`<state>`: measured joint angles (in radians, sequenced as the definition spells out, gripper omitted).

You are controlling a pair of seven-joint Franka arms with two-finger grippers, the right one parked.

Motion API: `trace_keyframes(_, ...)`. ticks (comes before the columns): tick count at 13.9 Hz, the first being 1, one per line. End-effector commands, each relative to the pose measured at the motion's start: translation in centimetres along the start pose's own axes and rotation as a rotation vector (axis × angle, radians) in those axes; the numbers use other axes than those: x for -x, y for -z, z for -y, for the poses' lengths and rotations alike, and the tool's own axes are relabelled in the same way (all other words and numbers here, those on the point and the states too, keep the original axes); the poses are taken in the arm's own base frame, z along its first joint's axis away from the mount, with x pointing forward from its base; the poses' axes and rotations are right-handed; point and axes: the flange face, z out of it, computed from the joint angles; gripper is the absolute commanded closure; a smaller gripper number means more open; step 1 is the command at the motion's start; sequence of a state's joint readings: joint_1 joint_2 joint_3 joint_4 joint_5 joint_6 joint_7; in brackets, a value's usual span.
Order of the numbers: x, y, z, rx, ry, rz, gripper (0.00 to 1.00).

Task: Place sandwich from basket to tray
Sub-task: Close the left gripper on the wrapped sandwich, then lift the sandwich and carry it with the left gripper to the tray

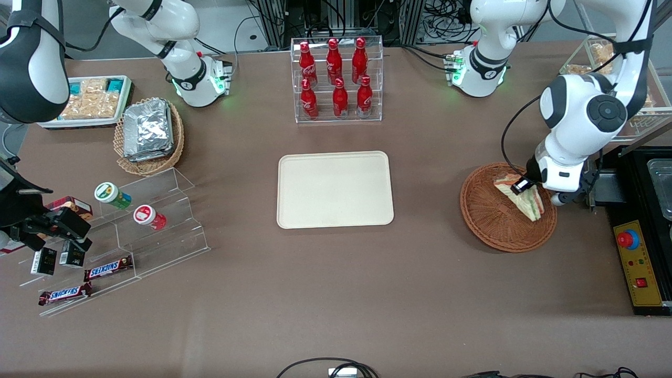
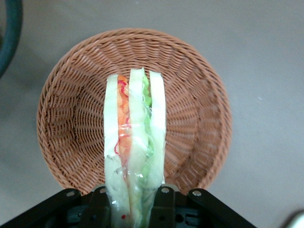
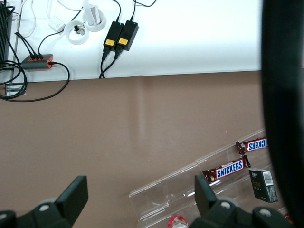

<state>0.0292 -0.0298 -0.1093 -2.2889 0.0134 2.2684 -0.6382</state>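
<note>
- One sandwich [image 1: 522,197] in play: triangular wedge, pale bread, orange-red and green filling, clear wrap. It sits over the basket [image 1: 491,220], the round reddish-brown wicker one toward the working arm's end of the table.
- Gripper [image 1: 525,188] is raised well above the basket, clamped on the sandwich. In the left wrist view the fingers [image 2: 164,206] press the wedge [image 2: 135,152] from both sides, filling edge facing the camera, basket [image 2: 71,114] weave underneath.
- Can't tell whether the sandwich's lower tip touches the basket floor or hangs just above it.
- Tray [image 1: 335,190]: flat cream-beige rectangle, rounded corners, mid-table, well apart from the basket, nothing on it.
- Clear rack of red bottles [image 1: 336,79] stands farther from the front camera than the tray.
- Toward the parked arm's end: tan wicker basket with foil packets [image 1: 149,134], white tray of snack packets [image 1: 92,102], clear stepped stand [image 1: 157,220] with two small cans, Snickers bars [image 1: 107,269] at its lowest steps.
- Yellow control box with red button [image 1: 635,262] sits at the table edge near the basket.
</note>
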Motion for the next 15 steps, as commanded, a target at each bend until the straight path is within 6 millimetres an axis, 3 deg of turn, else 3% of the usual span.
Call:
trace_keyframes(1, 0.3, 3.2, -4.0, -0.009, -0.101, 0.008, 1.00)
trace_keyframes(3, 1.3, 4.3, -6.6, 0.004, -0.159, -0.003, 1.00)
trace_keyframes(7, 5.5, 6.5, -12.9, 0.038, -0.283, -0.025, 1.00)
trace_keyframes(11, 11.7, 6.4, -18.4, 0.045, -0.431, -0.007, 1.00)
trace_keyframes(15, 18.7, 3.3, -22.8, -0.027, -0.623, -0.025, 1.00)
